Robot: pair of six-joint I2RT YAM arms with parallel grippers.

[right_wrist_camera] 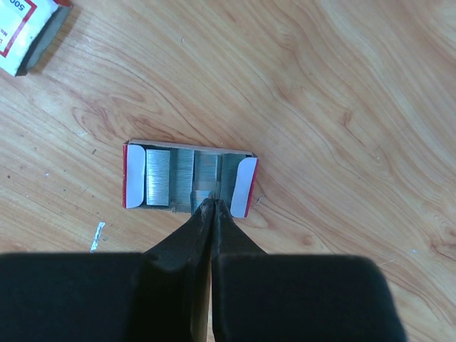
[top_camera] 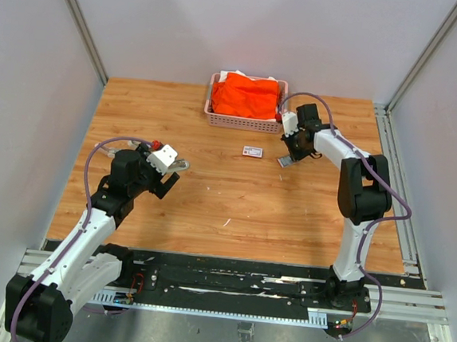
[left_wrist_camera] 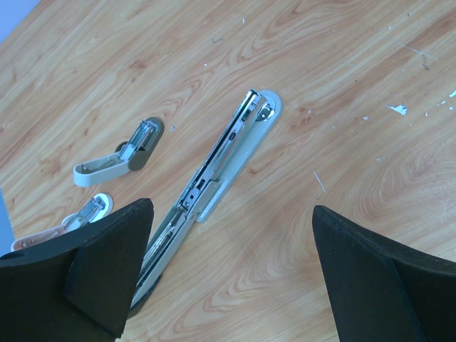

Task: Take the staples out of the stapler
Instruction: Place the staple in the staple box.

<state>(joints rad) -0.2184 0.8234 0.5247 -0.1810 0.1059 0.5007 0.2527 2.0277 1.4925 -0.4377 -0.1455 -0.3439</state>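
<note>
An opened grey stapler (left_wrist_camera: 222, 160) lies flat on the wooden table with its magazine rail bared; it also shows in the top view (top_camera: 180, 165). My left gripper (left_wrist_camera: 231, 278) hovers well above its near end, open and empty, the stapler nearer the left finger (left_wrist_camera: 107, 271). My right gripper (right_wrist_camera: 211, 203) is shut, its tips at the near edge of an open red-and-white staple box (right_wrist_camera: 135, 174). The box holds silvery staples (right_wrist_camera: 158, 174), and a short strip (right_wrist_camera: 202, 192) sits pinched at the tips. In the top view the right gripper (top_camera: 292, 154) is near the table's back.
Two smaller staplers (left_wrist_camera: 117, 155) (left_wrist_camera: 80, 214) lie left of the opened one. A small closed white box with a red label (top_camera: 253, 151) (right_wrist_camera: 25, 32) lies left of the open box. A pink basket (top_camera: 244, 124) holding orange cloth (top_camera: 245, 95) stands at the back.
</note>
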